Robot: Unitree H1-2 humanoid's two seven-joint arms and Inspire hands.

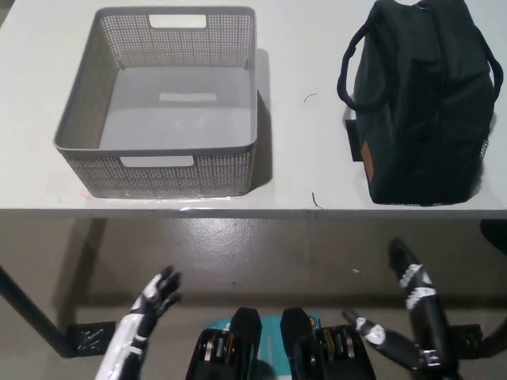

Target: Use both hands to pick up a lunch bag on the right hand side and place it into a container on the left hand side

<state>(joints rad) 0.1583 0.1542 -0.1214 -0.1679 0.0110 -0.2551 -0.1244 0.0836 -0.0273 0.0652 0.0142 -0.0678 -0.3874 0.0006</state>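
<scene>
A dark green lunch bag point(420, 103) with looped handles stands on the right of the white table point(309, 127). On the table's left sits an empty grey perforated container point(79, 142) with cut-out handles. My white left hand point(154, 297) hangs below the table's front edge at the lower left, fingers apart and holding nothing. At the lower right, also below the table edge, my black right hand point(408, 305) is spread open and empty. Both hands are well short of the bag and the container.
The table's front edge point(261, 211) runs across the middle of the view, with brown floor below it. A dark table leg point(32, 313) slants at the lower left. Bare table lies between container and bag.
</scene>
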